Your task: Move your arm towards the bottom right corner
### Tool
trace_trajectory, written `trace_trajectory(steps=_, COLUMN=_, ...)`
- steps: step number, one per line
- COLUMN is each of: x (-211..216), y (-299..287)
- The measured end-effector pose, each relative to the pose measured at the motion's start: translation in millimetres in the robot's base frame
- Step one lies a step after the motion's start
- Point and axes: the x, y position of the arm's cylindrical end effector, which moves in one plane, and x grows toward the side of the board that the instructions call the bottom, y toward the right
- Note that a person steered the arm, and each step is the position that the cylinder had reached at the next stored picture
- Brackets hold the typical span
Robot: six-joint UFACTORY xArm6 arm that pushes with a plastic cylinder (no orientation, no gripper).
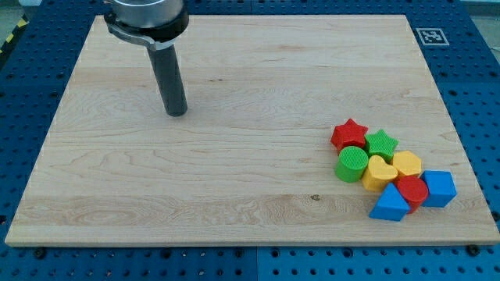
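Observation:
My tip rests on the wooden board in the view's upper left, far from all the blocks. The blocks lie bunched at the view's lower right: a red star, a green star, a green cylinder, a yellow heart, a second yellow block, a red cylinder, a blue block and a blue triangular block. The rod stands upright under the arm's dark round end.
A black-and-white marker tag sits at the board's upper right corner. A blue perforated table surrounds the board on all sides.

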Motion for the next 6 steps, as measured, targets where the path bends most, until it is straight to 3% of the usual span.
trace_trajectory(steps=1, x=-7.9, y=5.4)
trace_trajectory(steps=3, x=-51.5, y=183.6)
trace_trajectory(steps=4, x=-41.5, y=275.6)
trace_trajectory(steps=6, x=37.0, y=389.6)
